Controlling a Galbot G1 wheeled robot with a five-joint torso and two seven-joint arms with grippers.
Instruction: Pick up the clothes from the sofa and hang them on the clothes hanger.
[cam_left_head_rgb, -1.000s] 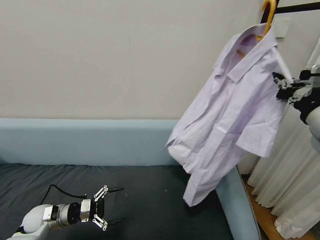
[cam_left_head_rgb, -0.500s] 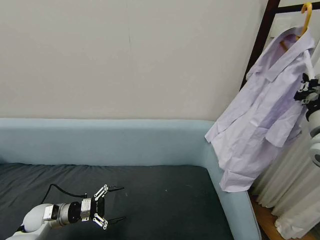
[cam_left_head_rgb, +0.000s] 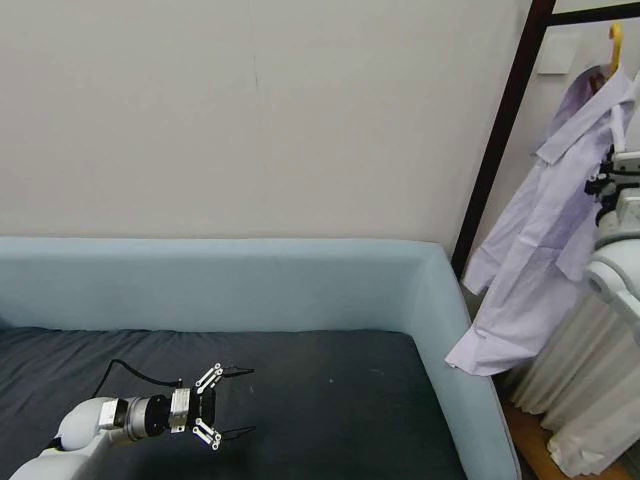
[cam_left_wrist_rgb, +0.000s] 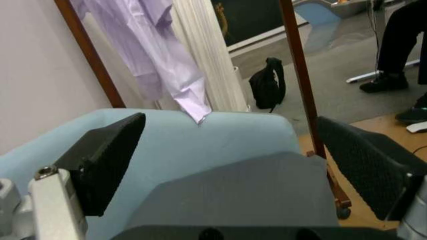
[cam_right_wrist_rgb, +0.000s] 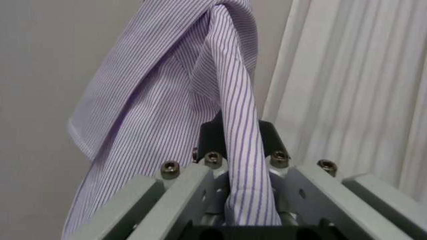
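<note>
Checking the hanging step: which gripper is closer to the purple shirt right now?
Right. The right gripper is shut on the purple shirt beside the rack; the left gripper hovers open, low over the sofa seat, well apart from it.

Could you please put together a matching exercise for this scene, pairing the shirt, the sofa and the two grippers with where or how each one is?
Things:
1. shirt
2. sofa
3. left gripper
4. right gripper

Places and states:
A. open, low over the dark seat
B. shut on a fold of the shirt
C. draped on a yellow hanger beside the dark rack
D. pale blue, standing against the wall

Pairs: 1-C, 2-D, 3-A, 4-B.
</note>
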